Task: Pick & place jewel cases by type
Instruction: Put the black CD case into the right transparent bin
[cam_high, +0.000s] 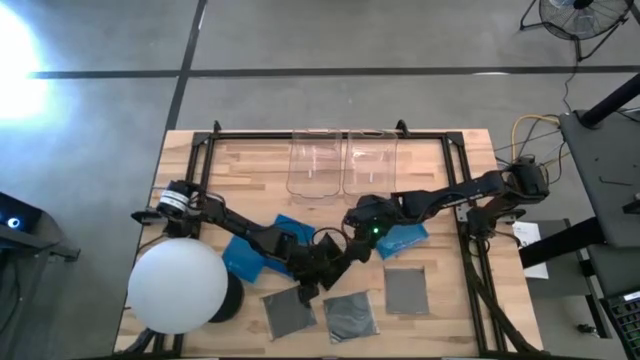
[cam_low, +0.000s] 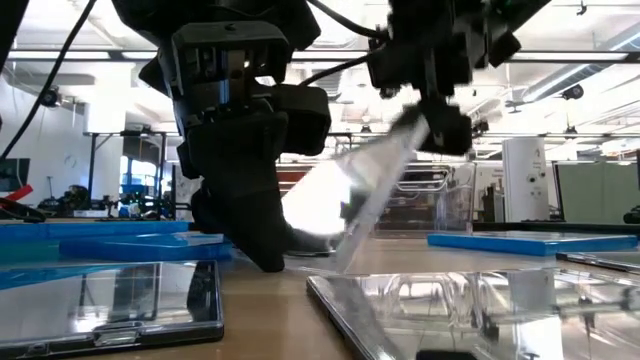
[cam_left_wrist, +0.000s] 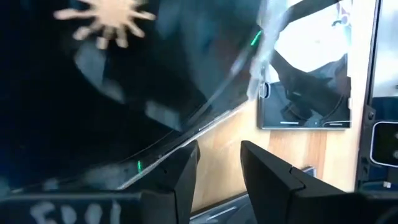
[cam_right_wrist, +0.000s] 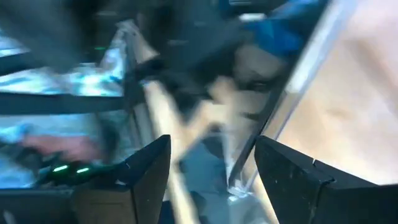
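Observation:
A dark glossy jewel case (cam_low: 372, 195) stands tilted at the table's middle, its lower edge (cam_low: 338, 266) on the wood and its upper edge at my right gripper (cam_low: 440, 125). That gripper (cam_right_wrist: 211, 168) is open, and the case's thin edge runs between its fingers. My left gripper (cam_left_wrist: 217, 168) is low at the table, open over bare wood, at the case's lower edge. Three blue cases (cam_high: 245, 255) (cam_high: 290, 230) (cam_high: 405, 238) lie flat around both grippers. Three dark grey cases (cam_high: 288, 312) (cam_high: 350, 316) (cam_high: 405, 290) lie flat near the front edge. My left gripper has one fingertip (cam_left_wrist: 186, 155) at the tilted case's lower edge (cam_left_wrist: 163, 157), reaching it slanting down from the table's left. Whether it presses on that edge, I cannot tell. My right gripper has the case's raised edge (cam_right_wrist: 244, 163) beside one finger (cam_right_wrist: 280, 171), slanting down from the right. The case leans up from the table. Blur hides whether both fingers touch it.
Two clear bins (cam_high: 315, 165) (cam_high: 370, 162) stand side by side at the far middle. A large white sphere (cam_high: 180, 286) sits at the near left corner beside the left arm. A black frame (cam_high: 330, 133) rims the table's far and side edges.

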